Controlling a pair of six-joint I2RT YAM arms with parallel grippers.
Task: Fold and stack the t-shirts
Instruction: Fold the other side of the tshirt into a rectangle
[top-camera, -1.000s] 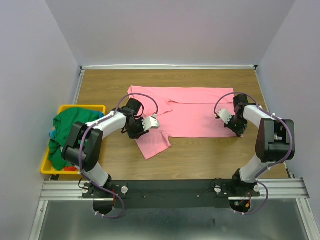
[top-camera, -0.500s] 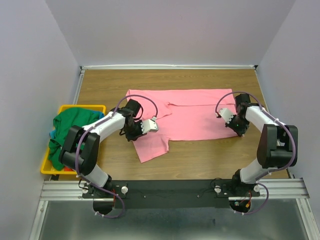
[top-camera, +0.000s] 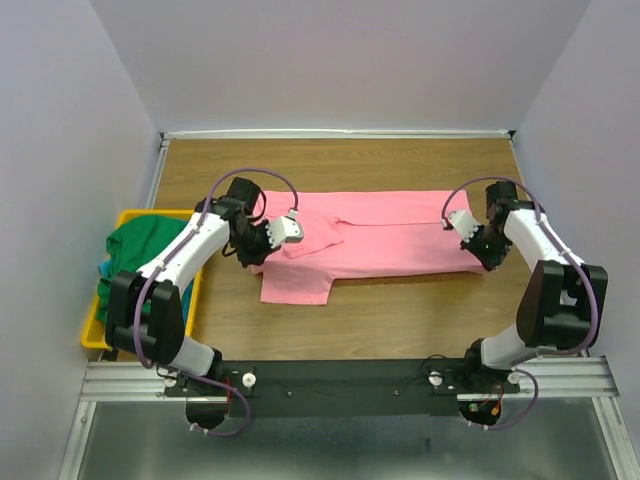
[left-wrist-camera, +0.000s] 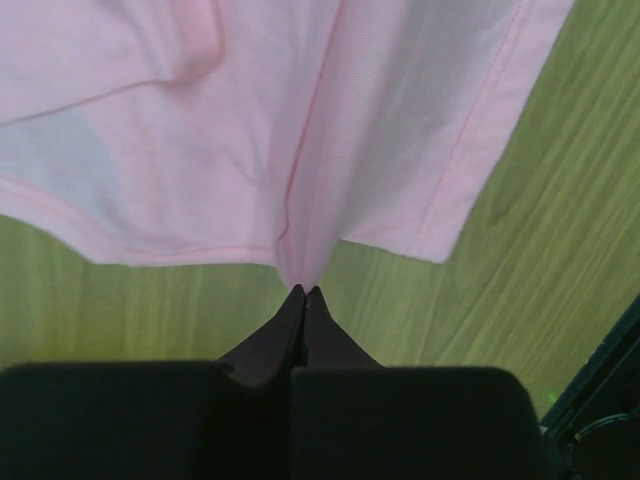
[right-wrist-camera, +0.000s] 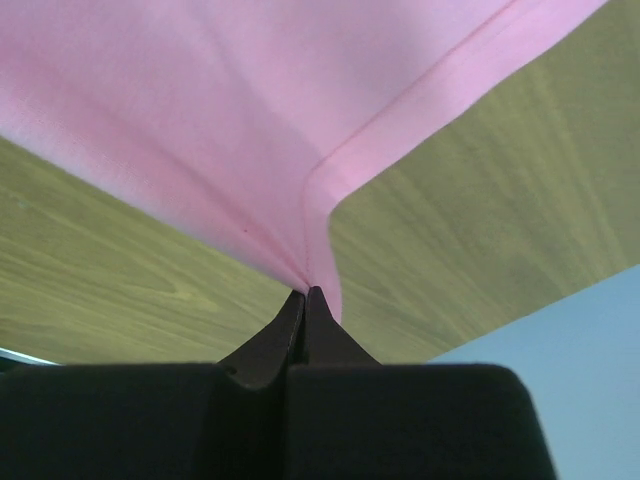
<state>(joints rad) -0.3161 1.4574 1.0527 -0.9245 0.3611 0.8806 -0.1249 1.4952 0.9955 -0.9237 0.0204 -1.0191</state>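
Pinched tight on pink shirt (top-camera: 390, 235) edge with left gripper (left-wrist-camera: 303, 292) and right gripper (right-wrist-camera: 305, 293). Lift level, move both together, pull cloth taut, lay fold flat.

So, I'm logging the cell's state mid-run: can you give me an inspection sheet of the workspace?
Surface: wooden table, bare around the cloth, no spills seen.
Job's things: pink t-shirt lying across the middle of the table, pinched at both ends; green t-shirt bunched in the bin.
Clutter: yellow bin at the left edge; nothing else seen.
Grippers: left gripper shut on the pink t-shirt's shoulder; right gripper shut on its edge at the other end.
Cables: purple cables looped over each arm, clear of the cloth.
Surroundings: plain walls on three sides; metal rail at the near edge.
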